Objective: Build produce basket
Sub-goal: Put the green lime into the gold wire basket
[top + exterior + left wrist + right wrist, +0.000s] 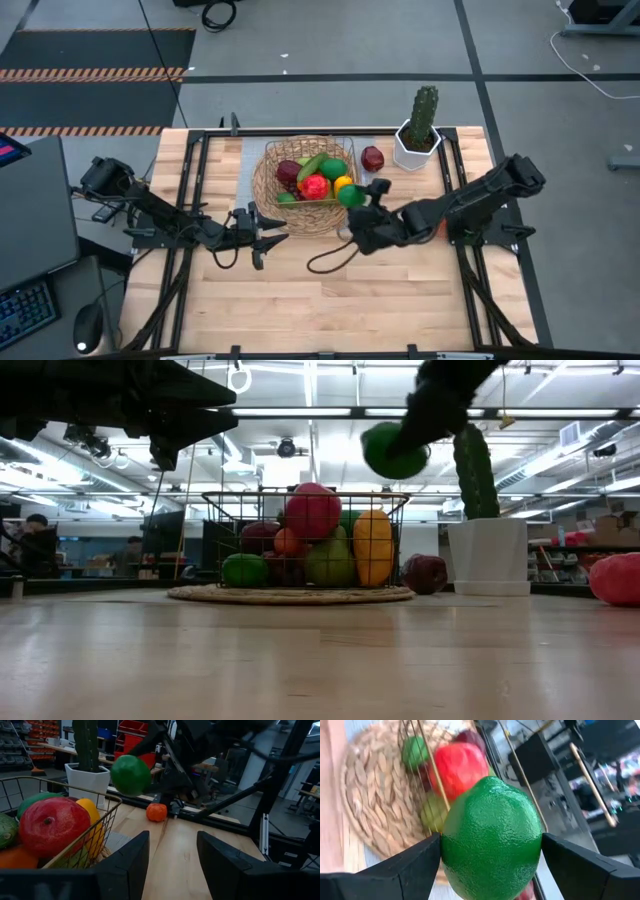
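Note:
The wire basket on a flat, round tan woven mat stands at the table's far middle. It holds several toy fruits, among them a red one (316, 186), a yellow one (343, 183) and green ones. My right gripper (352, 198) is shut on a green lime (490, 835) just right of the basket's wire frame, above the rim, as the low view (393, 450) shows. My left gripper (265, 238) is open and empty, near the basket's near-left side; its fingers show in the left wrist view (172, 855). My right gripper pinches the lime between its two fingers, one on each opposite side (451, 845). The fingers come slanting down from the table's right. The lime is lifted clear of the table and of the basket.
A white hexagonal pot (412, 150) with a tall green cactus stands right of the basket. A dark red fruit (372, 158) lies between the pot and the basket. A small orange fruit (156, 812) lies on the table under my right arm. A black cable (325, 262) loops in the air by my right gripper.

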Tool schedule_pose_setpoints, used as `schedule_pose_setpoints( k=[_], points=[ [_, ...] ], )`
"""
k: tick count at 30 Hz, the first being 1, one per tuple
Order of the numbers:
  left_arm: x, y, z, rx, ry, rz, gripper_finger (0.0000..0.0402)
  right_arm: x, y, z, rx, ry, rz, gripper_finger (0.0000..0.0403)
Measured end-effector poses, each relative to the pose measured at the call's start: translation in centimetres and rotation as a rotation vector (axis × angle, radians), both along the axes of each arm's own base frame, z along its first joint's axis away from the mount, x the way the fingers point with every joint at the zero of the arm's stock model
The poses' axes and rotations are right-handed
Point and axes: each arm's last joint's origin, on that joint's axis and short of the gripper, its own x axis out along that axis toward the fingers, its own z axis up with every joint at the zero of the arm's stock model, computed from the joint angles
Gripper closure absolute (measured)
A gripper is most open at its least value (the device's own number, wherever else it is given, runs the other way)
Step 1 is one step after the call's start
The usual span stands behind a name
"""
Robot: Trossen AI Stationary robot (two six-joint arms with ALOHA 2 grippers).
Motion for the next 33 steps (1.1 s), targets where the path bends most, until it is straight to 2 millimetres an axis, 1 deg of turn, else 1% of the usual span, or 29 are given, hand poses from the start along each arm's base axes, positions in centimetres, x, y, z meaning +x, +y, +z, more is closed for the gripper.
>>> schedule_pose_setpoints(
  k=[4, 10, 14, 20, 27, 30, 33],
  points=[
    [0.0, 0.0, 0.0, 0.0, 0.0, 0.0, 0.023, 1.3, -1.3, 0.6, -0.013, -0.02, 0.035, 0.0058],
    [0.0, 0.0, -0.2, 0.008, 0.016, 0.0, 0.023, 2.8, -3.6, 1.4, 0.024, -0.082, 0.069, 0.0058],
    [0.0, 0.0, -0.3, 0.014, 0.028, 0.0, 0.023, 3.8, -4.8, 2.1, 0.072, -0.168, 0.117, 0.0058],
    [0.0, 0.1, -0.3, 0.015, 0.028, 0.003, 0.023, 5.1, -6.4, 3.5, 0.202, -0.361, 0.238, 0.0058],
    [0.0, 0.1, -0.3, 0.016, 0.028, 0.003, 0.023, 5.8, -9.0, 4.7, 0.386, -0.572, 0.301, 0.0058],
    [0.0, 0.1, -0.3, 0.014, 0.027, 0.003, 0.023, 5.8, -9.9, 4.9, 0.389, -0.593, 0.296, 0.0058],
    [0.0, 0.1, -0.3, 0.013, 0.026, 0.003, 0.023, 5.8, -10.3, 5.0, 0.371, -0.601, 0.298, 0.0055]
  ],
)
